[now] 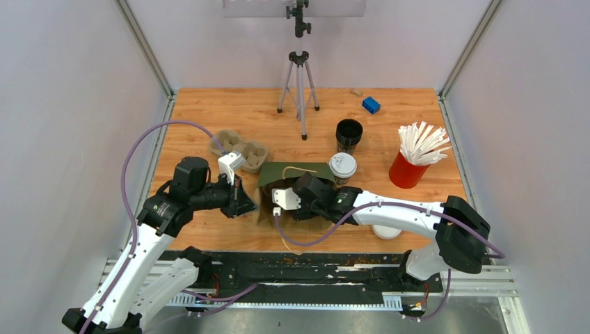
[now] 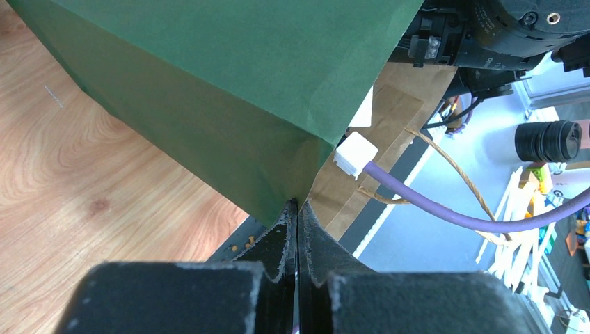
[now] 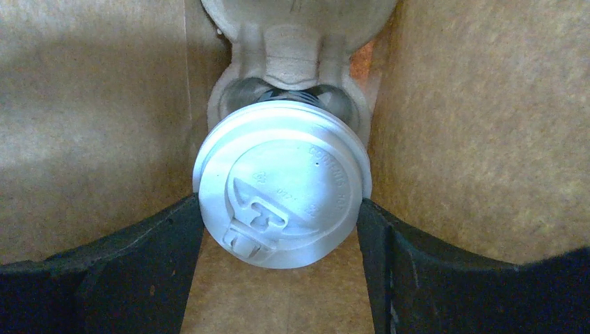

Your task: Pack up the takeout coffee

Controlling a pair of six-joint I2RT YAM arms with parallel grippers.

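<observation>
Right gripper point(image 3: 280, 209) is clasping lidded cup point(image 3: 282, 174) at frame centre, a finger touching each side. Left gripper point(image 2: 298, 209) is pinching green bag point(image 2: 209, 83) edge at lower centre.

My left arm point(image 1: 142, 254) and right arm point(image 1: 403, 216) are white tubes with chunky black joints. A purple cable point(image 1: 126, 174) runs along each to a small white box point(image 1: 230, 165). My left gripper point(image 2: 298, 207) is matte black, its edges scuffed pale.

Tripod point(image 1: 300, 76) at the back, blue block point(image 1: 371, 105) right of it, black cup stack point(image 1: 348, 133), red cup point(image 1: 405, 174) of white sticks point(image 1: 422, 142).
</observation>
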